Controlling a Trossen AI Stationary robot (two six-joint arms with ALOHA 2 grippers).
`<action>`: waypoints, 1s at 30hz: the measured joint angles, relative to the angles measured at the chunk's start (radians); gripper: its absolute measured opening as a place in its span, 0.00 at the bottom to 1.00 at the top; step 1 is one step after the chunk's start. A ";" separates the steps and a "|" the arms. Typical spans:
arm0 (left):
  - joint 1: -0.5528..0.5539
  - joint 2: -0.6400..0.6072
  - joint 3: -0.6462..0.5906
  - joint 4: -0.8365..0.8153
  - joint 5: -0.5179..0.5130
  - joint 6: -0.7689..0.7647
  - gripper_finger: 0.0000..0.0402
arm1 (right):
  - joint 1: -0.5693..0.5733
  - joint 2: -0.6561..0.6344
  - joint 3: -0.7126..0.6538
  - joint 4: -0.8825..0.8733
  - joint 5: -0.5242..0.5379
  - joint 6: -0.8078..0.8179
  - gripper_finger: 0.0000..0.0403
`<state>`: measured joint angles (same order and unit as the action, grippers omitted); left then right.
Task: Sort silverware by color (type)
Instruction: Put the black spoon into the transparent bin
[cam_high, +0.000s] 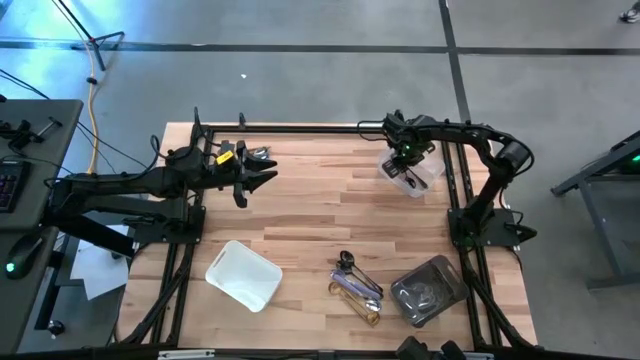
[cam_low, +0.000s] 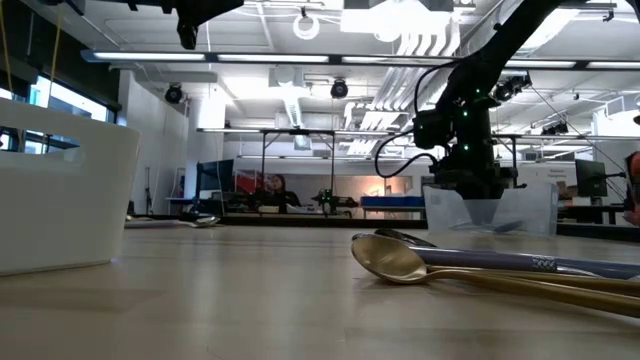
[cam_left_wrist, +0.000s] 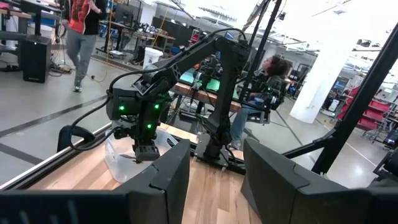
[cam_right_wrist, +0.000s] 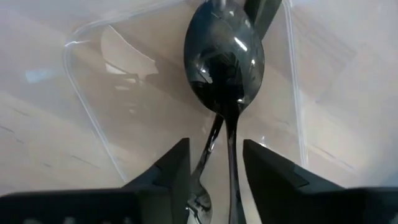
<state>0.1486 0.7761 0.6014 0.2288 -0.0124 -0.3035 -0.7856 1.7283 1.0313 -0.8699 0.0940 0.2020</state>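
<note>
A dark grey-black spoon (cam_right_wrist: 224, 62) lies in a clear plastic tray (cam_high: 428, 178) at the table's far right, beside the bowl of a second dark spoon (cam_right_wrist: 200, 202). My right gripper (cam_right_wrist: 214, 146) points down into that tray and is open. One finger stands on either side of the spoon's thin handle (cam_right_wrist: 231, 155), with a gap showing on both sides. My left gripper (cam_high: 262, 180) hangs open and level over the far left of the table, with nothing between its fingers. Loose gold and silver silverware (cam_high: 358, 288) lies on the wood near the front.
A white tray (cam_high: 243, 275) stands at the near left. A grey tray (cam_high: 430, 290) holding utensils stands at the near right, next to the loose pile. A gold spoon (cam_low: 395, 262) lies closest to the low camera. Bare wood lies in the table's middle.
</note>
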 joint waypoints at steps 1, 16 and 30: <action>0.000 0.000 0.000 0.000 0.000 0.000 0.35 | 0.000 0.000 0.000 -0.002 0.000 0.000 0.36; -0.001 0.000 0.000 0.000 0.000 -0.018 0.35 | 0.000 0.000 0.001 -0.012 -0.021 0.002 0.40; -0.001 0.000 0.000 0.001 0.000 -0.018 0.35 | 0.000 -0.089 0.001 -0.013 -0.023 -0.020 0.40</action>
<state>0.1478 0.7761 0.6014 0.2298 -0.0120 -0.3214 -0.7856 1.6390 1.0321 -0.8825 0.0711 0.1819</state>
